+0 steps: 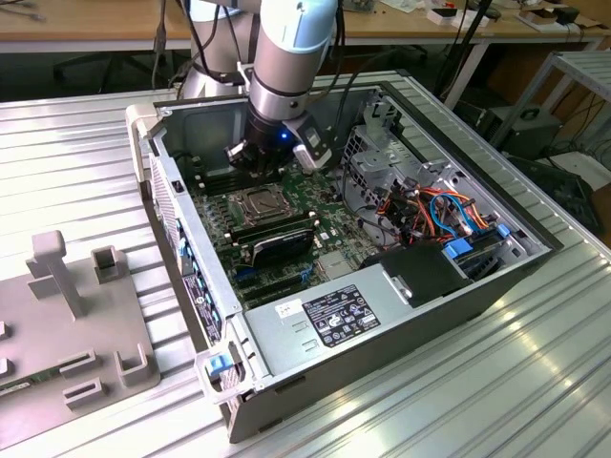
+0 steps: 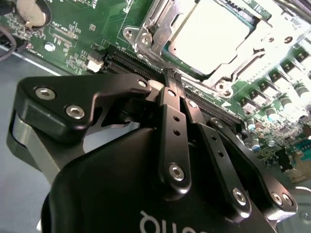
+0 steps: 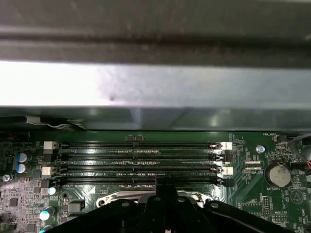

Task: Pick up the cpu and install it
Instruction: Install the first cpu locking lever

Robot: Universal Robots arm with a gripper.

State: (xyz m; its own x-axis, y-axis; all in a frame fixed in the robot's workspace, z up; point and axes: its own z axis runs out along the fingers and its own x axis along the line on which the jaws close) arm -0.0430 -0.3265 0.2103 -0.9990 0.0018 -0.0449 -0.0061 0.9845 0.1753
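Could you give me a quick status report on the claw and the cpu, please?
Claw shut, holding nothing, just above the memory slots. Cpu seated in its socket, frame around it. Nothing in the way.

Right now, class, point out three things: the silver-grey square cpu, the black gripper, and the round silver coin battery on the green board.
cpu (image 2: 214,31): second wrist view, middle of its metal top, in the socket.
gripper (image 2: 171,77): second wrist view, at the closed fingertips.
coin battery (image 3: 277,175): first wrist view, centre of its face.

Dull silver metal cpu (image 2: 211,36); glossy black pincer (image 2: 171,80)
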